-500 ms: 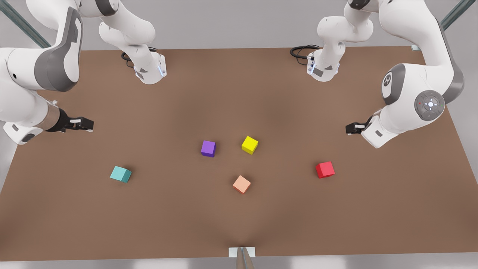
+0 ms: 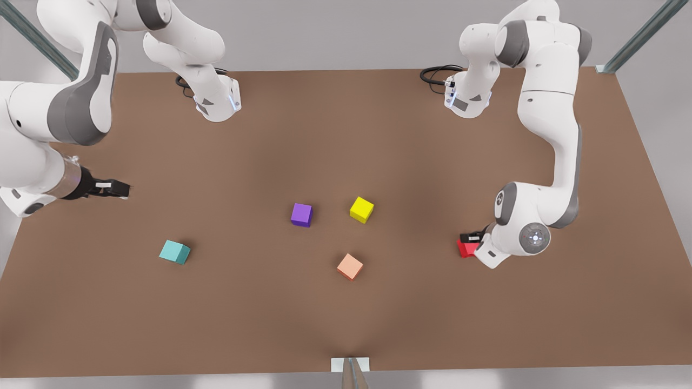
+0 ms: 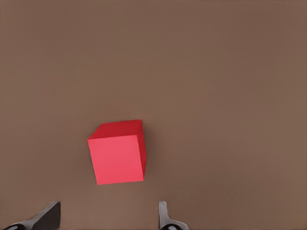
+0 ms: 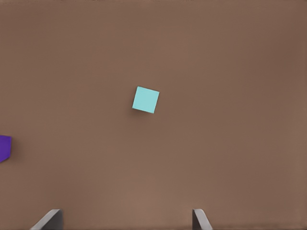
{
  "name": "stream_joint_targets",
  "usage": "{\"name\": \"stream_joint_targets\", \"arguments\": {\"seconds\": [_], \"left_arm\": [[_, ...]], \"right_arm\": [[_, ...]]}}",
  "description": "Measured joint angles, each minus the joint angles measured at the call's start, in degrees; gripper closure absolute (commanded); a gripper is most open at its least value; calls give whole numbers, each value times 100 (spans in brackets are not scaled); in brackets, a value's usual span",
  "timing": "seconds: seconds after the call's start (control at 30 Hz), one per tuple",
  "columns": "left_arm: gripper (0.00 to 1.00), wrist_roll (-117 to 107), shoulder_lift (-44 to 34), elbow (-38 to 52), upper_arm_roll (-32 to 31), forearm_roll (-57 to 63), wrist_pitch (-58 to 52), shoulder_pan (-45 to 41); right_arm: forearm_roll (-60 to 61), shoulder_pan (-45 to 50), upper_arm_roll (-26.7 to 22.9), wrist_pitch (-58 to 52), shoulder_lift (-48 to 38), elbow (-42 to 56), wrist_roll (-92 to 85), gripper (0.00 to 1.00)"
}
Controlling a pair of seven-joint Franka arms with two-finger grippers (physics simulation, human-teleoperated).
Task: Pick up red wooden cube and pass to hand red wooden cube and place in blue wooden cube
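Nothing of the task is finished yet: the red cube (image 2: 466, 249) sits flat on the counter (image 2: 378, 135), unlifted, so the pick-up, the hand-over and the placing at the teal cube (image 2: 174, 252) are all left to do. The step in hand looks like the approach for the first grasp.

The left gripper (image 2: 471, 237), on the arm at the front view's right, hangs low over the red cube and covers part of it from that camera. In the left wrist view its jaws stand wide open with nothing between them, the two fingertips (image 3: 165, 218) showing at the frame's edge. The red cube (image 3: 117, 154) lies on the bare counter ahead of the tips rather than between them, roughly in line with the gap though turned a little askew to it. How much height remains is hard to judge from these angles; the jaws seem close above the cube but not around it. They would likely need to come forward and down before closing.

The right gripper (image 2: 111, 188), on the arm at the front view's left, waits well above the counter. Its jaws are also open and hold nothing, with the fingertips (image 4: 199, 219) wide apart in the right wrist view. The teal cube (image 4: 146, 99) lies well apart from them, with a purple cube (image 4: 4, 147) off to one side.
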Motion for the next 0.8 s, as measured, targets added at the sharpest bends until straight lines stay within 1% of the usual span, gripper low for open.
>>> {"name": "stream_joint_targets", "arguments": {"seconds": [0.13, 0.3, 0.8], "left_arm": [[0, -384, 38, -331, 45, -6, 649, 13], [0, -762, 159, -420, 58, -5, 1167, 13], [0, -1372, 676, -590, 61, 43, 1840, 13]], "right_arm": [[-12, -94, -102, 22, 18, 14, 1, 0], [-13, -90, -110, 36, 28, 14, -2, 0], [-12, -95, -111, 47, 73, -2, -10, 0]]}}
